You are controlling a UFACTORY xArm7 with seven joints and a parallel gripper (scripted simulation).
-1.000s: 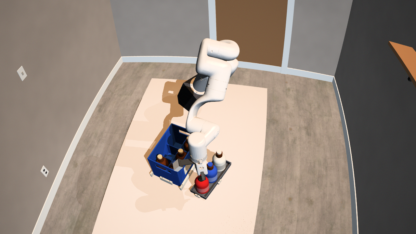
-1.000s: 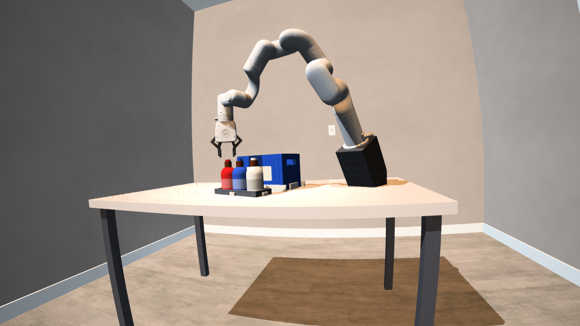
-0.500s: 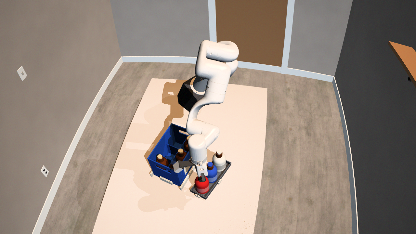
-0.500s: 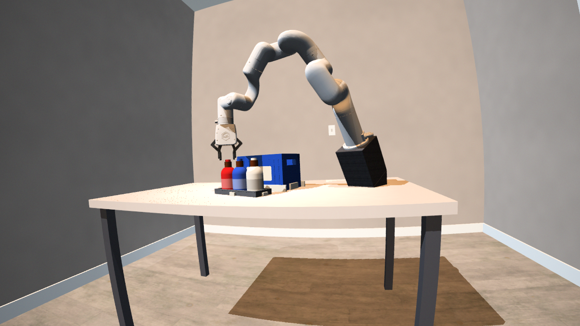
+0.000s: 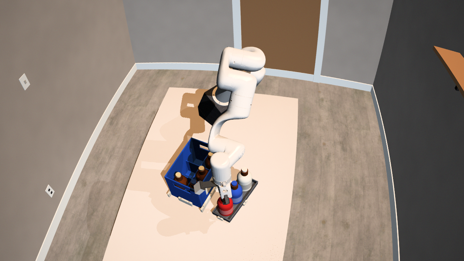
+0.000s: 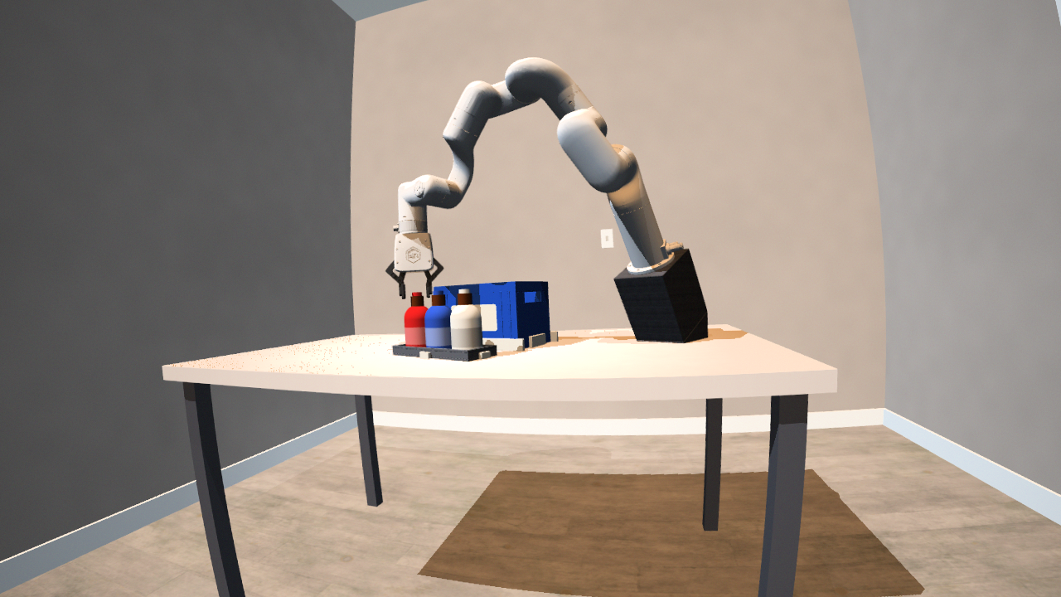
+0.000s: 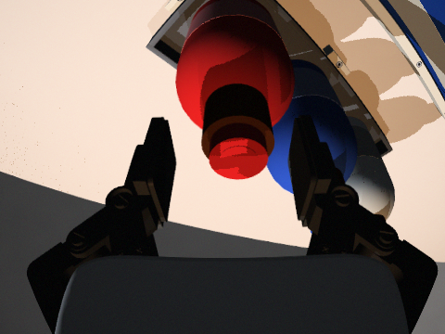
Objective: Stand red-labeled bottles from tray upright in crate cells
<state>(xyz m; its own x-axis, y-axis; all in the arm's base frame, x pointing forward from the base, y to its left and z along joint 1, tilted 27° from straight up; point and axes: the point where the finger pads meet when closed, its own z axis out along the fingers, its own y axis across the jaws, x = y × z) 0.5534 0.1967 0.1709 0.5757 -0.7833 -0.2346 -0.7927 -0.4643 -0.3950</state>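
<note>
arm (image 6: 474, 118): white, rounded links | gripper (image 6: 414, 285): black fingers, screws

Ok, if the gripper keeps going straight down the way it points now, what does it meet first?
The red bottle's cap. The open gripper points down just above the red bottle on the tray; the fingers look set to pass either side of it.
</note>
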